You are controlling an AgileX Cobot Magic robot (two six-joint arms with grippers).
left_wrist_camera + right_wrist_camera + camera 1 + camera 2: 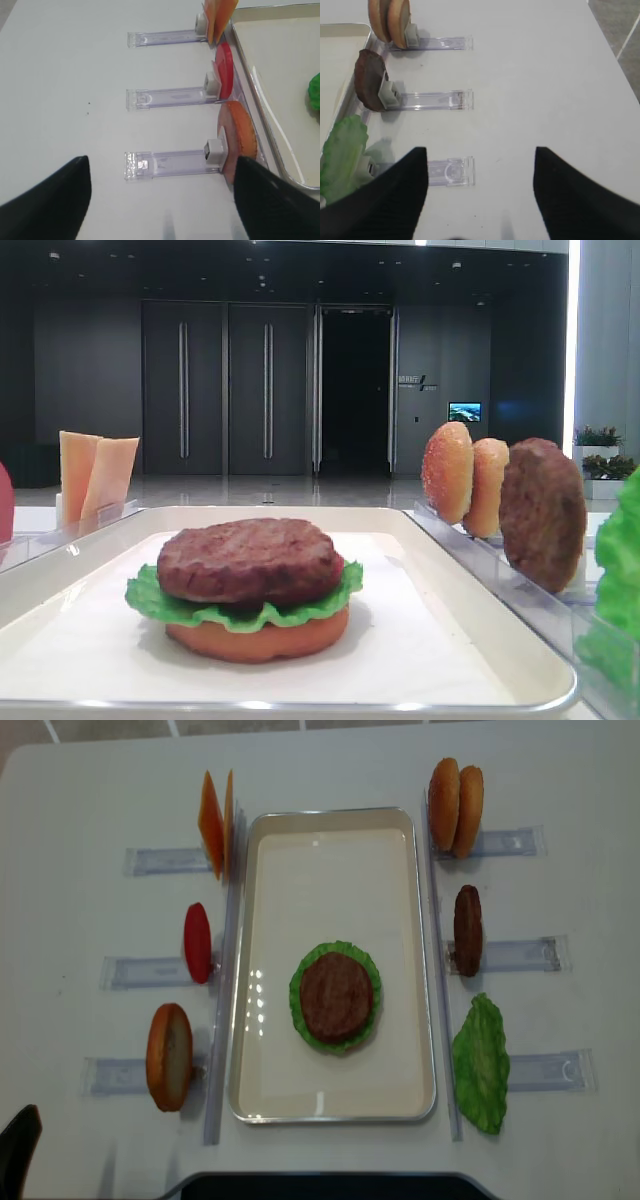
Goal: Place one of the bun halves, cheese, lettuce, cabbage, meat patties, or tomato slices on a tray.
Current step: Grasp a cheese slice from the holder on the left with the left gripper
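Cream-white, the tray point(250, 1050) is carrying a patty point(336, 997) on lettuce point(296, 995) at its centre. The cheese point(210, 824) is standing at ten o'clock. Both grippers, left point(162, 200) and right point(480, 190), are hanging spread wide, gripping nothing.

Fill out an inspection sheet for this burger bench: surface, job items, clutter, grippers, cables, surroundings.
Surface: white table, bare between racks.
Job's things: cream rectangular tray holds bun base, green lettuce, brown patty. Two orange cheese slices, red tomato slice, bun half stand in the left-side racks; two bun halves, spare patty, lettuce leaf in the right-side ones.
Clutter: nothing seen.
Grippers: left gripper open; right gripper open, both empty.
Cables: nothing seen.
Surroundings: dark doors.
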